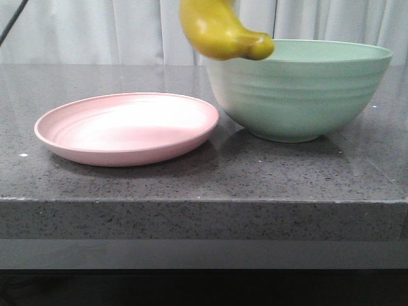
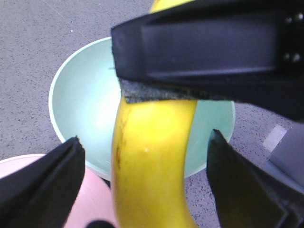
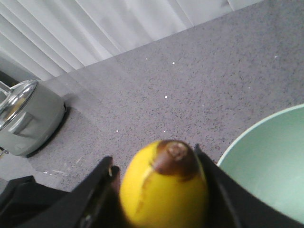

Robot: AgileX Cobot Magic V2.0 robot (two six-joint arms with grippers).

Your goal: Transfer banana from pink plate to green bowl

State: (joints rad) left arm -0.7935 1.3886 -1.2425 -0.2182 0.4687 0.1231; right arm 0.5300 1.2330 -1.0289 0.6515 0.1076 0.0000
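Observation:
The yellow banana (image 1: 220,29) hangs in the air over the near-left rim of the green bowl (image 1: 299,95), its tip pointing right. My right gripper (image 3: 154,159) is shut on the banana (image 3: 164,194), whose brown tip shows between the fingers. In the left wrist view, one right finger (image 2: 209,52) clamps the banana (image 2: 152,156) from above. My left gripper (image 2: 145,137) is open, with a finger on each side of the banana and a gap at each. The bowl (image 2: 85,104) lies below. The pink plate (image 1: 127,127) sits bare, left of the bowl. Neither gripper shows in the front view.
The dark speckled table's front edge (image 1: 204,201) runs close below the plate and bowl. A steel pot (image 3: 23,118) stands on the table. White curtains (image 1: 76,32) hang behind.

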